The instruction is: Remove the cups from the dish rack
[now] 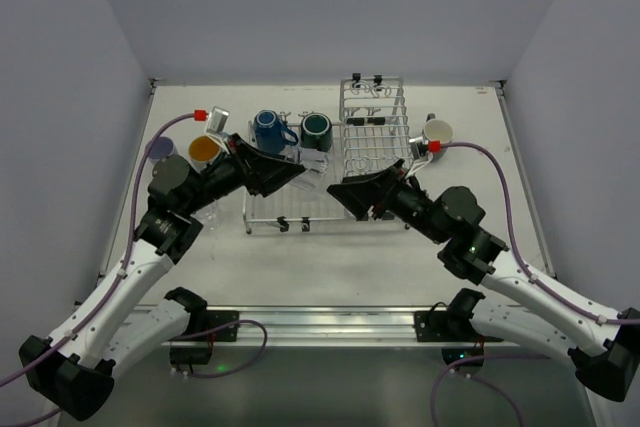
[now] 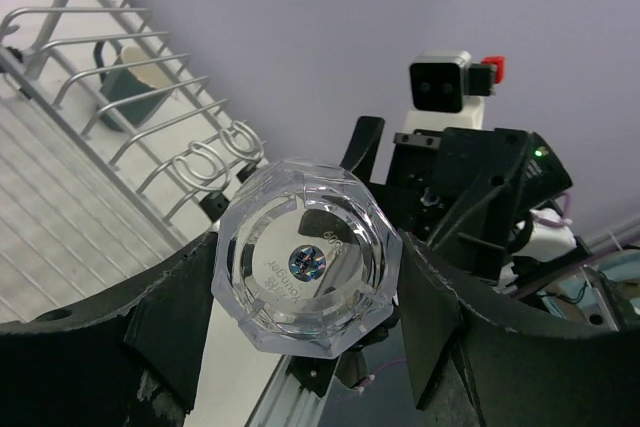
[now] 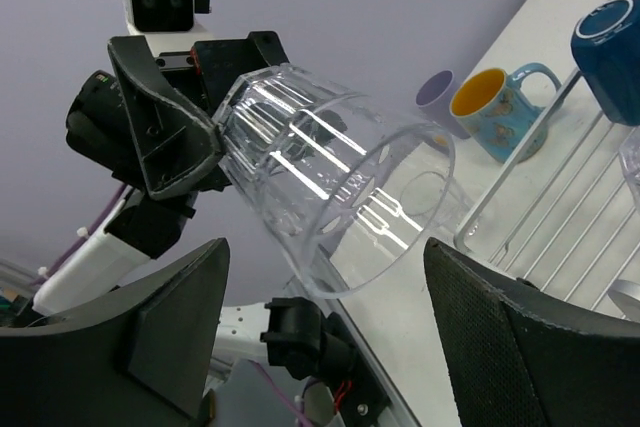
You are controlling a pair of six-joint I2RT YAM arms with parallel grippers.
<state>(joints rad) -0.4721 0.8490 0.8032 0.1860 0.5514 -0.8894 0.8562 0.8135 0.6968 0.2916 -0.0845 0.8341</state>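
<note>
A clear faceted glass hangs on its side above the dish rack, between the two arms. My left gripper is shut on its thick base, with a finger on each side. The right gripper faces it, open, one finger on each side of the glass's open rim without touching. A blue mug and a dark green mug stand upside down on the rack's back edge.
A light-blue mug with a yellow inside and a lavender tumbler stand on the table left of the rack. A grey-green mug is on the right, beside the raised tined section. White walls enclose the table.
</note>
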